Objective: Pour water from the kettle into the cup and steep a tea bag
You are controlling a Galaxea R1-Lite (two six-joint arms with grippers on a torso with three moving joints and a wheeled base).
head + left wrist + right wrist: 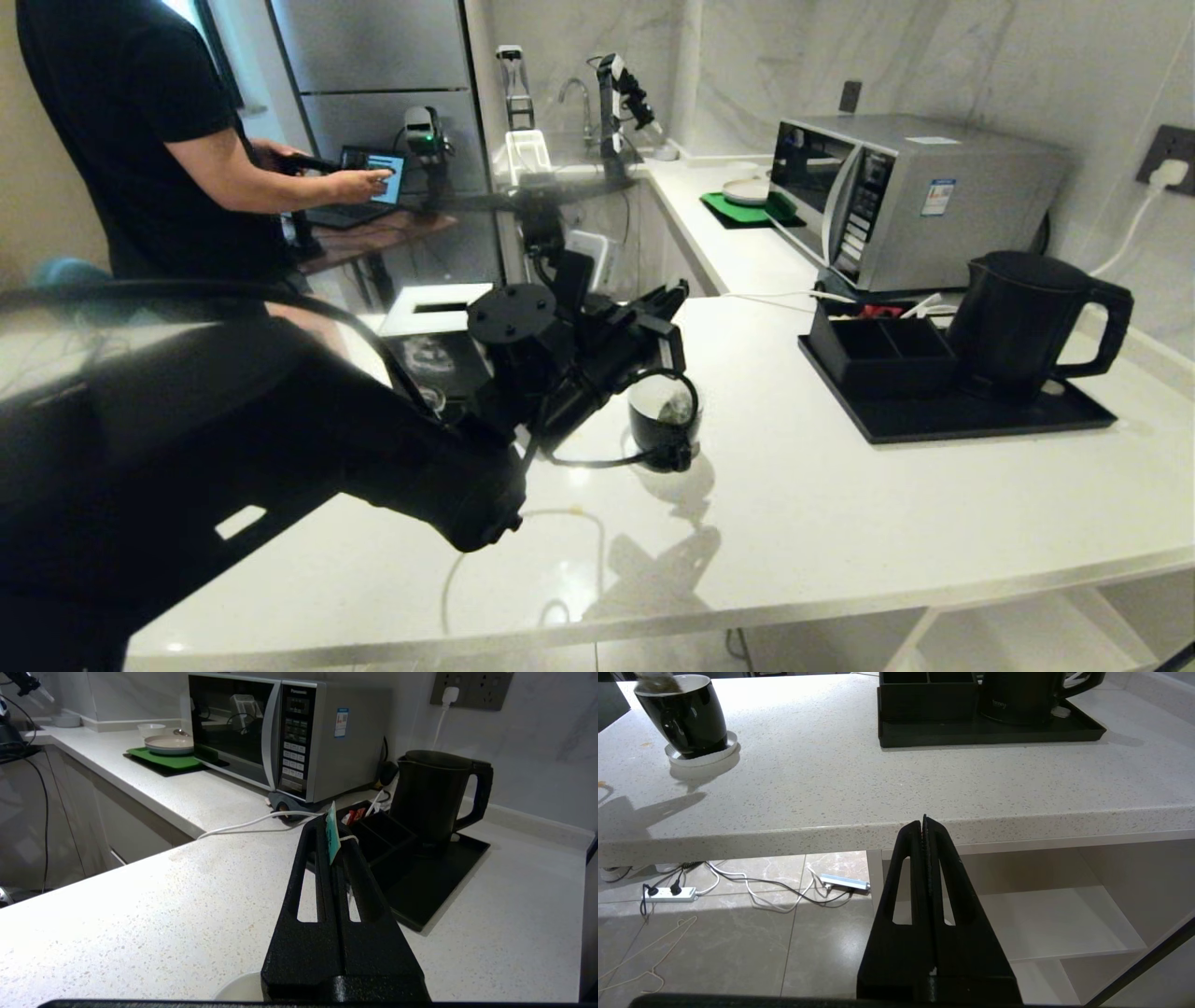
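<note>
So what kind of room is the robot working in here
Most likely a kitchen or office pantry: a white stone counter carries a microwave and a kettle on a tray, and a sink tap stands in the far corner beside a steel fridge.

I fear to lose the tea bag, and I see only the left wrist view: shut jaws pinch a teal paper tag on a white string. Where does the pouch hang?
Observer: Below the left gripper, the small pale tea bag hangs in the mouth of the glossy black mug with white interior; whether it touches water I cannot tell.
Operator: Does the mug stand safe?
Observer: Upright, on a small round white coaster.
Operator: And the other arm?
Observer: The right gripper is parked higher than the white speckled counter edge, jaws shut, empty.
</note>
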